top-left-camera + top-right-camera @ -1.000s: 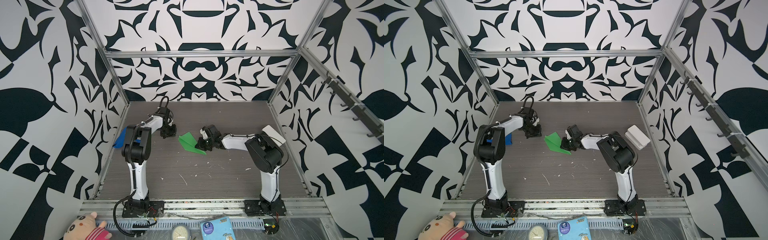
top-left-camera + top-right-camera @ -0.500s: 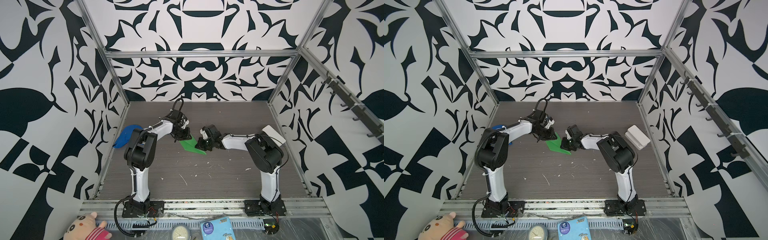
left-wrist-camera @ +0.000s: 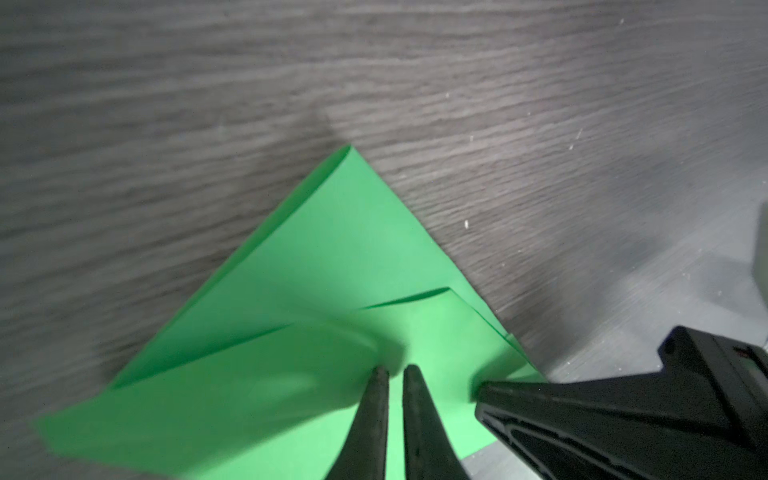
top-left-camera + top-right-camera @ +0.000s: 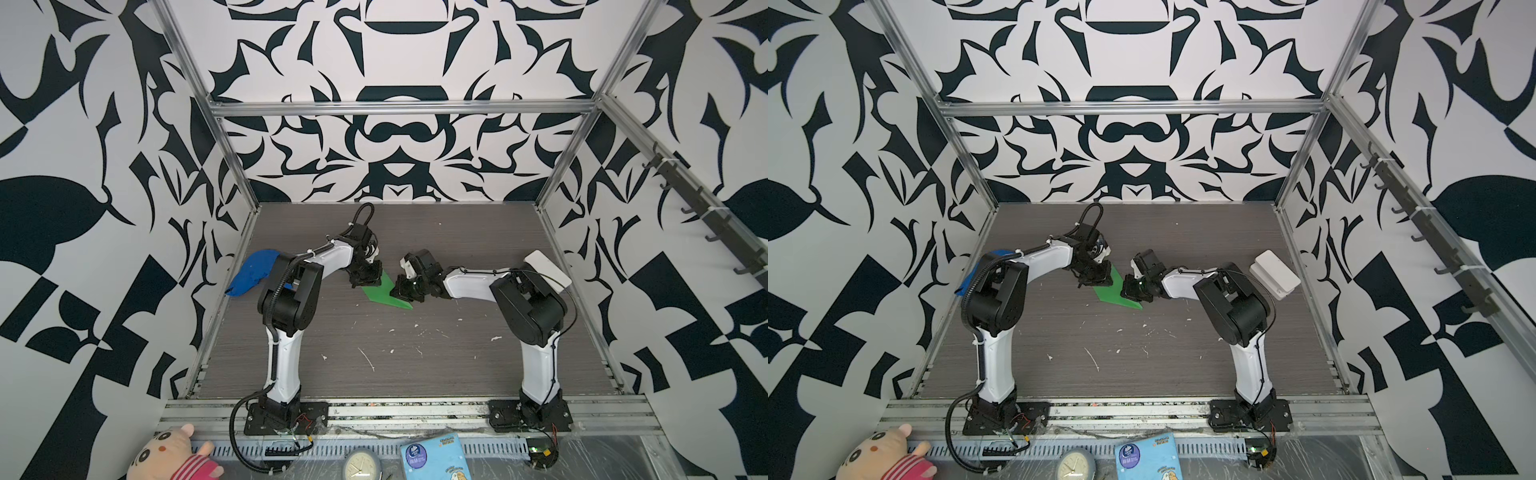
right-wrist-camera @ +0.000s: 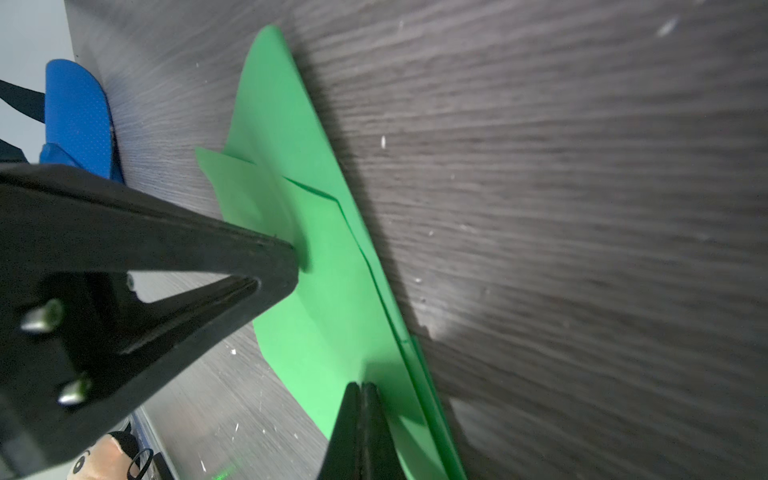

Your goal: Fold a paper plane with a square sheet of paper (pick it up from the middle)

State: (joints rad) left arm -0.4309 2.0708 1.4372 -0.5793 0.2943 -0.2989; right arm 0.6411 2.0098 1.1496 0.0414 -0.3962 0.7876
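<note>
A blue cloth cap (image 4: 253, 276) is lying at the left edge of the grey table (image 4: 415, 353) in both top views, partly behind the left arm's elbow. Right of it, the left pincer (image 4: 369, 283) is pointing down onto the upper-left end of the folded green paper (image 4: 384, 291). The paper is lying flat on the table at the centre of the frame, its sharp tip aiming to the lower right. In the left wrist view that pincer's fingers (image 3: 376, 415) are standing almost together with a thin slit between them. Their tips are touching the paper beside a raised flap, and whether any paper is nipped between them cannot be told. Further right, the right pincer (image 4: 402, 294) is bearing on the paper's right-hand edge. In the right wrist view its fingers (image 5: 353, 424) are pressed fully together, tips resting on the sheet. A white box (image 4: 546, 270) is sitting by the table's right edge, behind the right arm.
</note>
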